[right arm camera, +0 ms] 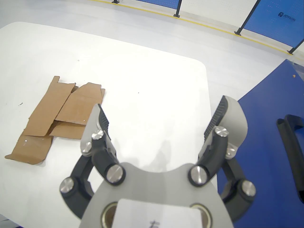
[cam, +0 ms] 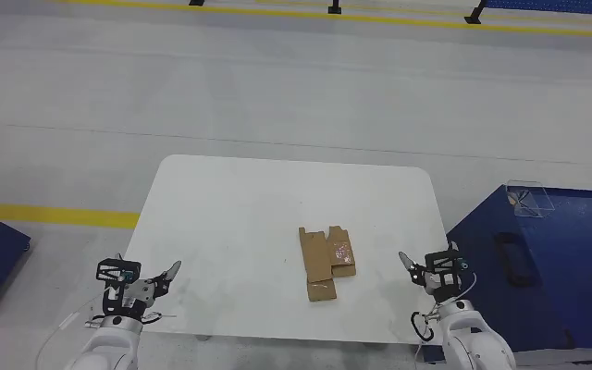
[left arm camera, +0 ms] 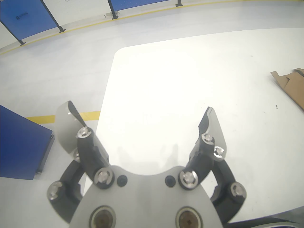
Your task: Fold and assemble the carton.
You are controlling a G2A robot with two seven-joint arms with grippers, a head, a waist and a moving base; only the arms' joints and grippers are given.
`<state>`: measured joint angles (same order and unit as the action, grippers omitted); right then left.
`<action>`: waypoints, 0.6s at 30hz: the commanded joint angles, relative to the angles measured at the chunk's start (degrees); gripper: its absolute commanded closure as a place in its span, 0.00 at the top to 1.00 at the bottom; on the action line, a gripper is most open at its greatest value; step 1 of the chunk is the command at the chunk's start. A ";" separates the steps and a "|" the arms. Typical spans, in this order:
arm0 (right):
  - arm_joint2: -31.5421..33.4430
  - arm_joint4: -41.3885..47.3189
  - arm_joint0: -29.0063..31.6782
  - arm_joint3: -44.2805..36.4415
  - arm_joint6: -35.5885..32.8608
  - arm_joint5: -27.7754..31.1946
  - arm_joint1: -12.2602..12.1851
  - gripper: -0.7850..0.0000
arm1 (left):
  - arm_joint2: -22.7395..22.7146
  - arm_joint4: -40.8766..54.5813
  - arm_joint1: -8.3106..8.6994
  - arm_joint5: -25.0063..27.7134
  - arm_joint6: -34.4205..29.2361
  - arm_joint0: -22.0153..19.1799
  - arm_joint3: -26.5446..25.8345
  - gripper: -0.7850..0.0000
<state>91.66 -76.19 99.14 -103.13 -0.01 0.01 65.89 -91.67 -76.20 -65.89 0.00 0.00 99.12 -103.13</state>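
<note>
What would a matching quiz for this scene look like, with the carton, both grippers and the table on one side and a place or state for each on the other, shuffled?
Column one:
1. carton
2. left gripper
3. right gripper
4. table

Column two:
A. open, at the table's near edge beside the blue cabinet with the black handle
B. white, with rounded corners
C. brown, lying flat and unfolded on the tabletop
D. open, at the table's near edge on the side of the yellow floor line

Pairs: 1-C, 2-D, 3-A, 4-B.
</note>
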 commanded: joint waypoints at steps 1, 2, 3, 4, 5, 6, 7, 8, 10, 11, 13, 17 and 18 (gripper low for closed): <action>-0.51 1.77 0.32 -0.30 -2.67 5.38 -0.16 1.00 | 0.00 0.00 0.00 0.00 0.00 0.00 0.00 1.00; 0.28 8.04 -0.21 -0.36 -4.89 9.23 -0.18 1.00 | 0.00 0.00 0.00 0.00 0.00 0.00 0.00 1.00; 1.61 12.48 -1.46 0.06 -7.21 11.20 -0.25 1.00 | 0.00 0.00 0.00 0.00 0.00 0.00 0.00 1.00; 1.89 16.57 -2.54 0.78 -9.16 14.13 -0.30 1.00 | 0.00 0.00 0.00 0.00 0.00 0.00 0.00 1.00; 2.01 22.70 -4.11 2.14 -11.91 17.26 -0.30 1.00 | 0.00 0.00 0.00 0.00 0.00 0.00 0.00 1.00; 2.29 29.11 -6.19 3.99 -15.58 19.81 -0.35 1.00 | 0.00 0.00 0.00 0.00 0.00 0.00 0.00 1.00; 2.39 34.61 -8.56 5.79 -19.43 22.19 -0.45 1.00 | 0.00 0.00 0.00 0.00 0.00 0.00 0.00 1.00; 2.00 40.44 -11.00 8.09 -23.87 24.52 -0.54 1.00 | 0.00 0.00 0.00 0.00 0.00 0.00 0.00 1.00; 1.08 53.65 -16.82 14.30 -33.56 26.90 -0.68 1.00 | 0.00 0.00 0.00 0.00 0.00 0.00 0.00 1.00; 0.41 59.39 -20.16 18.25 -38.60 26.93 -0.75 1.00 | 0.00 0.00 0.00 0.00 0.00 0.00 0.00 1.00; -1.27 70.81 -27.39 27.21 -48.03 24.97 -0.69 1.00 | 0.00 0.00 0.00 0.00 0.00 0.00 0.00 1.00; -5.03 82.87 -39.69 45.07 -59.87 21.81 -0.12 1.00 | 0.00 0.00 0.00 0.00 0.00 0.00 0.00 1.00; -5.92 82.32 -41.84 48.46 -60.50 21.72 -0.04 1.00 | 0.00 0.00 0.00 0.00 0.00 0.00 0.00 1.00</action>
<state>86.60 5.22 60.41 -60.04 -58.93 21.93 65.75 -91.67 -76.20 -65.89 0.00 0.00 99.12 -103.13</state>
